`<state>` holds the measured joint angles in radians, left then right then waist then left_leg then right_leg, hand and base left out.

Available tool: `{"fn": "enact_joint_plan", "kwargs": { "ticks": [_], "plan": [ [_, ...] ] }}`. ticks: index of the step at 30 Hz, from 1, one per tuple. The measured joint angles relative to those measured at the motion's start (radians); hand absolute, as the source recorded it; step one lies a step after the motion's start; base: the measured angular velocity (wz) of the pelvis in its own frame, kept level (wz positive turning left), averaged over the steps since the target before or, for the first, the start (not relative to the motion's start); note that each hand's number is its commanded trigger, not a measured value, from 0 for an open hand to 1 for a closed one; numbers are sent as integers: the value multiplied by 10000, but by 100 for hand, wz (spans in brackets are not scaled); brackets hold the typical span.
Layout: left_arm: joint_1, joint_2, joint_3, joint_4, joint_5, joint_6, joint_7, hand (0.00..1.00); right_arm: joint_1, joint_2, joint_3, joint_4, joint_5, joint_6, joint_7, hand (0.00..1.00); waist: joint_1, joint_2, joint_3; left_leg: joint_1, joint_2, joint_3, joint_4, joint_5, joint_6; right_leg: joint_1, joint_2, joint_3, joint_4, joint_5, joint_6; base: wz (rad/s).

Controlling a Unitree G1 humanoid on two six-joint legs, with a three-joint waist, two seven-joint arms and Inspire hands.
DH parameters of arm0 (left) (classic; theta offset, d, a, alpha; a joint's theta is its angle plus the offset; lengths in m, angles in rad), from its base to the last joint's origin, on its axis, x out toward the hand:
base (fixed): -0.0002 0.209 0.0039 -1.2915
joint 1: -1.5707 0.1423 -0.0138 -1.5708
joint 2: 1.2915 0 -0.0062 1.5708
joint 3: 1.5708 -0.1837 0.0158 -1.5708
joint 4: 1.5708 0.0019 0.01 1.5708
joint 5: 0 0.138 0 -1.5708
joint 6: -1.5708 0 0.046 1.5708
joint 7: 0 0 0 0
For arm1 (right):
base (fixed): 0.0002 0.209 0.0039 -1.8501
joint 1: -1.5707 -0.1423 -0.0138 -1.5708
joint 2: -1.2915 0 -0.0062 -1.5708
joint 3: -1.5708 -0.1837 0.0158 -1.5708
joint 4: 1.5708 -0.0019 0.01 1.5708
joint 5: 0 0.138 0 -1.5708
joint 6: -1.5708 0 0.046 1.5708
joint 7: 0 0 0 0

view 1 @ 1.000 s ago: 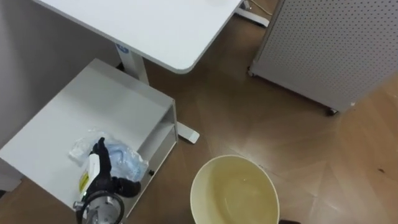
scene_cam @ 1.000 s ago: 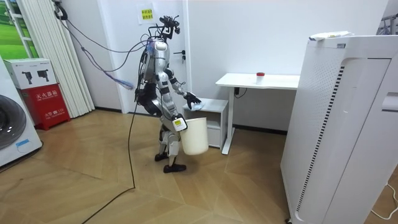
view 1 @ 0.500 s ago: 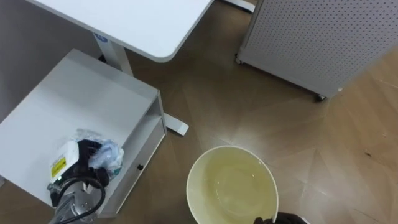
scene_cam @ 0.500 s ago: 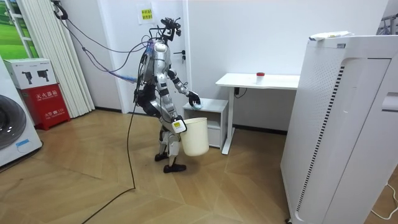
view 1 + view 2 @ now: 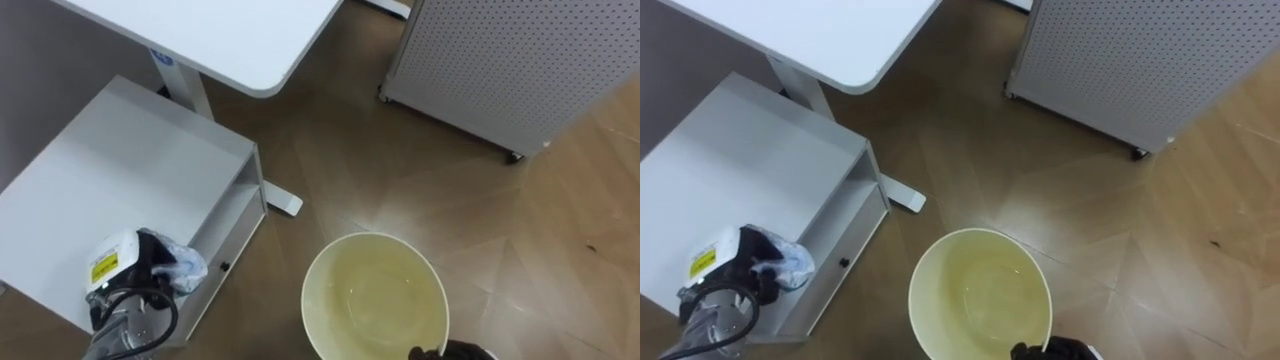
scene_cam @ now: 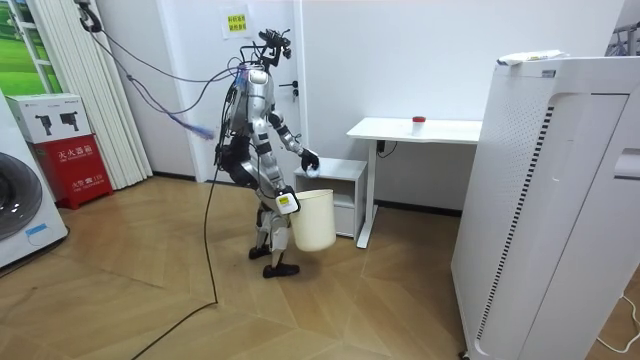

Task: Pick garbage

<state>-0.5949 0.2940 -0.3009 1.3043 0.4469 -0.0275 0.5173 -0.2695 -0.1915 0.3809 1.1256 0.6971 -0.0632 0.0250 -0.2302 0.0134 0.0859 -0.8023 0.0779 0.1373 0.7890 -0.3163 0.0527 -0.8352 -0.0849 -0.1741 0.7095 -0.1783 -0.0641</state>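
Observation:
A crumpled clear and blue plastic wrapper (image 5: 186, 266) lies at the front of a low white cabinet (image 5: 120, 160). My left hand (image 5: 152, 268) sits on it with its fingers curled round the bunched plastic. A cream round bin (image 5: 330, 265), its inside bare, hangs below me to the right of the cabinet. My right hand (image 5: 447, 352) grips the bin's near rim at the bottom edge. In the room view I stand beside the cabinet, left hand (image 6: 311, 160) stretched to its top, the bin (image 6: 313, 220) held off the floor at my hip.
A white desk (image 5: 230, 30) overhangs the cabinet's far side, and its foot (image 5: 285, 203) rests on the wooden floor. A white perforated unit on castors (image 5: 520, 60) stands at the far right. Open floor lies between it and the bin.
My left hand's fingers have curled round the wrapper, bunching it and drawing it toward the cabinet's front edge. The view has shifted a little; the bin stays in my right hand.

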Motion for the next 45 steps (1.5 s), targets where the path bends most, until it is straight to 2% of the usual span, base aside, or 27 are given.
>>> {"fn": "enact_joint_plan", "kwargs": {
  "ticks": [6,10,12,15,18,20,23,26,29,30,31,32,45],
  "plan": [
    [487,-448,-155,-3,-164,-5,45,100,18,69,98,284,17,-82,4,100,222,4,-1,570,-12,149,-417,47,-17,447,20,97,-266,15,20,-4],
    [890,-878,-207,-156,-245,-109,-15,100,-17,351,119,635,-1,-319,7,100,276,2,-1,957,-23,152,-704,70,-52,818,62,97,-530,18,29,0],
    [943,-1206,-333,-336,-358,-227,-63,100,-40,427,132,790,-5,-531,14,100,348,1,-2,1021,-19,167,-772,70,-52,884,81,104,-612,28,47,0],
    [1201,-2037,-551,-905,-442,-553,-345,100,-59,536,337,1030,-50,-801,98,100,483,-10,-8,1392,-41,247,-1089,86,-48,1213,98,134,-878,49,86,-2],
    [1637,-2517,-806,-1669,-472,-821,-769,100,-87,692,336,1098,-68,-902,178,100,554,-37,-21,1593,-56,426,-1332,105,-49,1274,132,318,-998,71,125,-15],
    [1649,-2965,-1515,-1677,-654,-953,-1366,100,-141,855,482,1170,-161,-907,219,100,550,-41,-22,1673,-61,538,-1439,117,-44,1277,147,412,-1000,74,133,-14],
    [1681,-3486,-2246,-1803,-637,-961,-1922,100,-204,925,764,1153,-448,-889,322,100,454,-75,-37,1649,-49,539,-1468,122,-49,1279,161,392,-1029,68,140,0],
    [1717,-3759,-2677,-2028,-627,-962,-2383,100,-233,940,787,1154,-576,-879,502,100,436,-110,-59,1638,-51,539,-1477,125,-44,1279,151,376,-1041,59,151,0],
    [1712,-3634,-2705,-2119,-646,-955,-2697,100,-221,939,775,1161,-628,-800,538,100,432,-182,-113,1654,-51,548,-1448,132,-47,1278,140,379,-1051,54,146,0],
    [1712,-3634,-2711,-2132,-644,-953,-2735,82,-233,940,777,1164,-627,-763,538,100,434,-192,-119,1654,-51,548,-1436,132,-46,1279,137,378,-1045,54,146,0],
    [1712,-3634,-2722,-2153,-645,-950,-2781,35,-244,938,780,1169,-628,-742,546,100,436,-212,-132,1650,-48,549,-1409,135,-41,1279,135,377,-1038,57,148,0],
    [1711,-3627,-2721,-2167,-645,-945,-2819,0,-244,938,780,1170,-632,-739,574,100,441,-225,-144,1649,-46,550,-1393,138,-36,1280,133,377,-1031,62,150,0],
    [1729,-3629,-2833,-2269,-636,-944,-3261,0,-198,898,777,1167,-703,-749,643,100,399,-222,-170,1652,-43,680,-1466,197,8,1282,70,356,-1026,118,162,1]
  ]
}}
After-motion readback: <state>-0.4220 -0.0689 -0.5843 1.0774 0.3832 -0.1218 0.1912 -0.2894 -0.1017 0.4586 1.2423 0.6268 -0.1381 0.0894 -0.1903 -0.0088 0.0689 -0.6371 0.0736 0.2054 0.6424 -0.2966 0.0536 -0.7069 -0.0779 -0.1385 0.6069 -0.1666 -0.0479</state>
